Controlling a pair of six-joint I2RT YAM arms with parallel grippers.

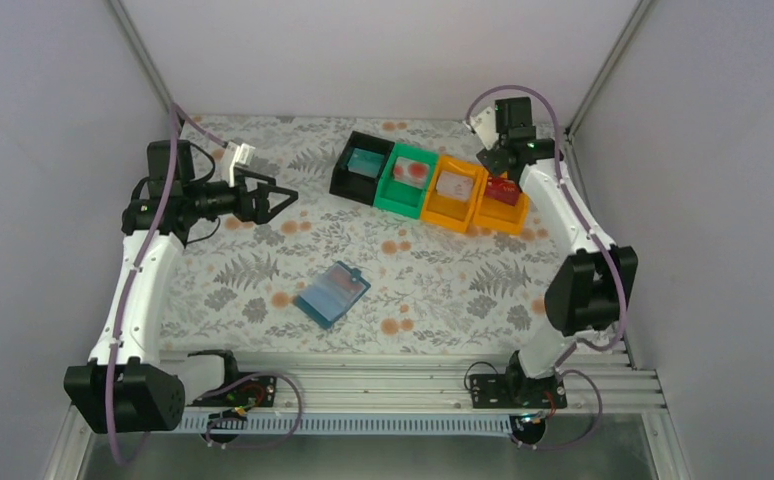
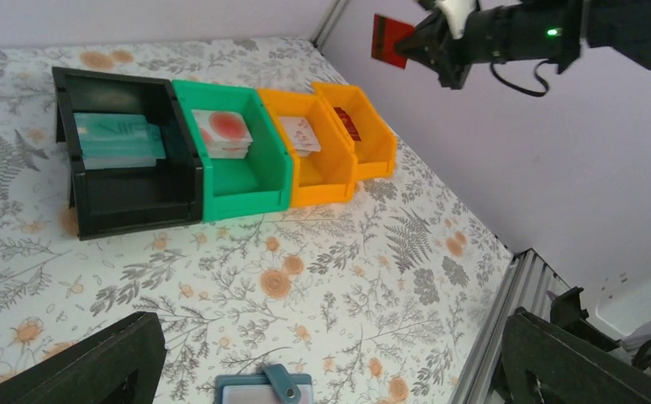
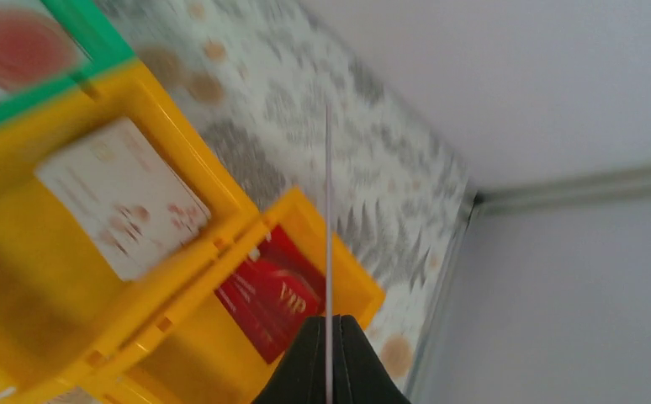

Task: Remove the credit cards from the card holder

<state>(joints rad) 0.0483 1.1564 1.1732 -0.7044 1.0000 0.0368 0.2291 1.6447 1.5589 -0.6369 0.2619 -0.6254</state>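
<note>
Currently, right gripper [image 2: 415, 46] pinching a red card [image 2: 388, 39] above the end orange bin [image 2: 374, 145] by the far right corner of the table [image 1: 433, 290], left gripper [image 1: 281, 200] spread wide, card holder [image 1: 332, 294] open near the near edge.

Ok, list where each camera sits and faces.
Top external: above and behind the bases, looking down on the table; both arms, open left gripper, card holder.
Left wrist: high over the table, facing the row of bins; own fingers in the bottom corners.
Right wrist: above the end orange bin, looking down; own shut fingers pinch a red card edge-on.
Shared: top and left wrist both show the right gripper, but only left wrist shows that card.
</note>
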